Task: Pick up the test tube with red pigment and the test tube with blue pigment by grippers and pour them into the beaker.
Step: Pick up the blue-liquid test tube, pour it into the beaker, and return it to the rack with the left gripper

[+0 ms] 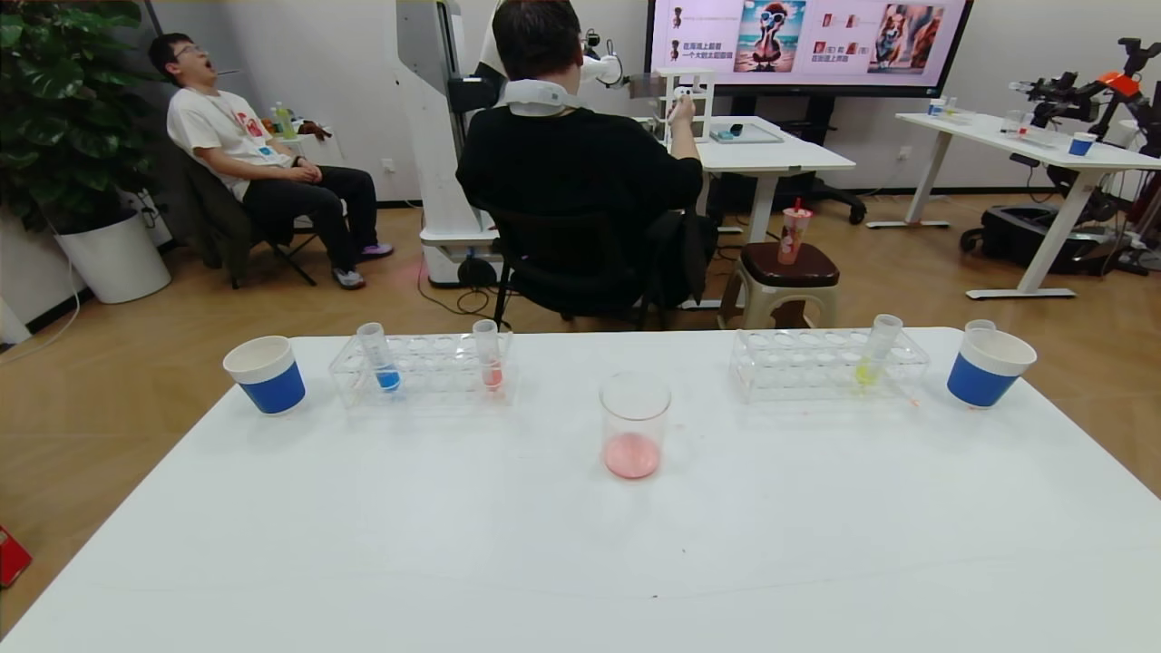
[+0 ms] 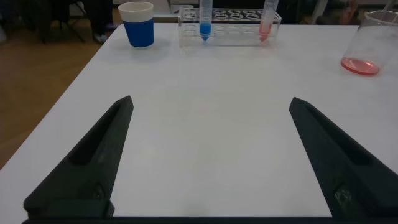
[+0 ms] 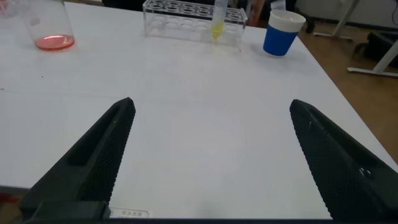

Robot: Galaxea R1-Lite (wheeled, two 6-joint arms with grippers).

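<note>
The blue test tube [image 1: 379, 359] and the red test tube [image 1: 490, 355] stand in the clear left rack [image 1: 423, 372]; both show in the left wrist view, blue [image 2: 205, 18] and red [image 2: 267, 20]. The beaker [image 1: 634, 424] stands mid-table with pink-red liquid at its bottom, also seen in the left wrist view [image 2: 368, 43] and the right wrist view [image 3: 47, 25]. My left gripper [image 2: 210, 107] is open and empty over bare table near the front. My right gripper [image 3: 211, 107] is open and empty too. Neither arm shows in the head view.
A second clear rack [image 1: 827, 365] at the back right holds a yellow-green tube [image 1: 876, 350]. Blue-and-white paper cups stand at the back left [image 1: 266, 374] and back right [image 1: 989, 366]. The white table [image 1: 580, 544] ends at its left and right edges.
</note>
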